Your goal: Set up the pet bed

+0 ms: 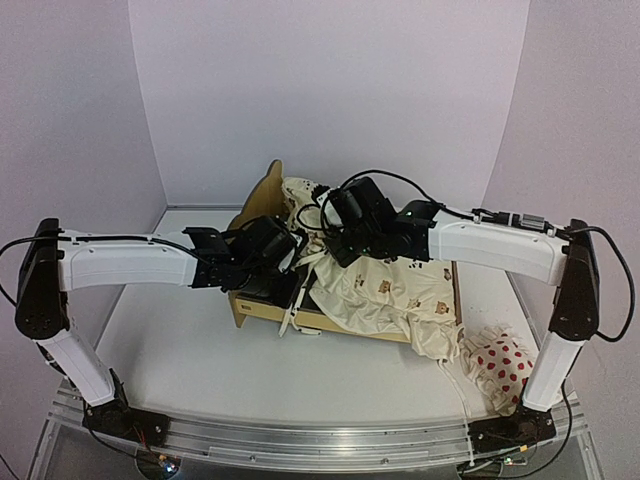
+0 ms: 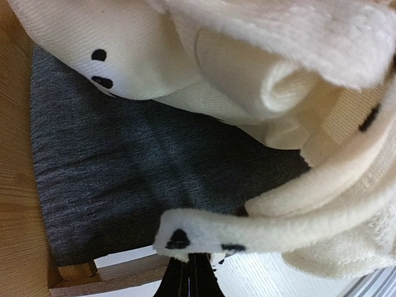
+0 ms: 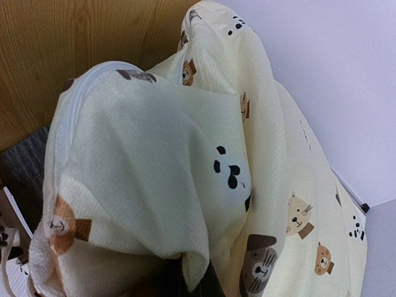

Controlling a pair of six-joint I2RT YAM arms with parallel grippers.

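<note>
Plywood pet bed [image 1: 262, 200] is sitting in the middle of the bench [image 1: 190, 350], with the animal-print cushion [image 1: 400, 290] draping over most of it. Over the grey base [image 2: 124, 179], the left pincer [image 2: 189, 275] is clenching a cream cushion strap. Bunched cloth is hiding the right pincer [image 1: 330, 222], so I cannot tell its grip. Beside the right arm, a dotted pillow [image 1: 503, 365] is lying.
</note>
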